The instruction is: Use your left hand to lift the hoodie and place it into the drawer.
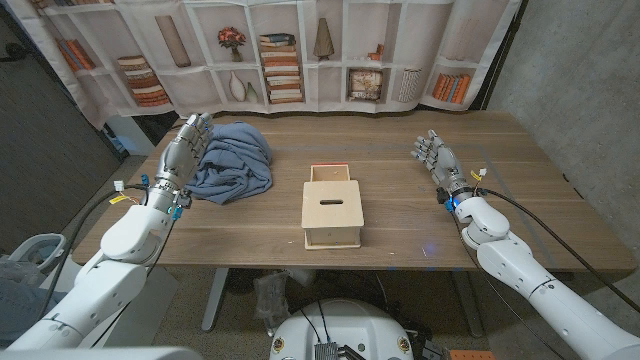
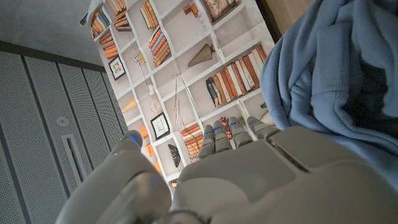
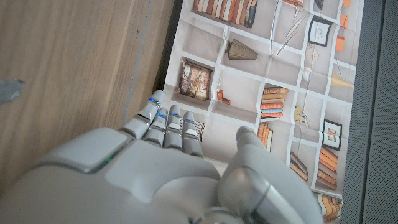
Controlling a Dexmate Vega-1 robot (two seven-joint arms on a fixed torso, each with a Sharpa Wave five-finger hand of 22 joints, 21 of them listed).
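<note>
blue hoodie (image 1: 235, 162) crumpled on table's left, wooden drawer (image 1: 332, 208) mid-table

Wooden desk (image 1: 400, 250) before a printed bookshelf backdrop (image 1: 300, 50)

The backdrop, a hanging sheet picturing white shelves with books, vases and framed pictures, spans the upper frame. A grey textured wall (image 1: 580, 70) fills the upper right, a dark ribbed panel (image 1: 40, 130) the left. Grey floor (image 1: 240, 300) shows beneath the desk's front edge.

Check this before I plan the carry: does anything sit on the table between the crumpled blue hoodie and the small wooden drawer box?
Nothing visible does: bare wooden table separates the crumpled blue hoodie from the small wooden drawer box.
</note>
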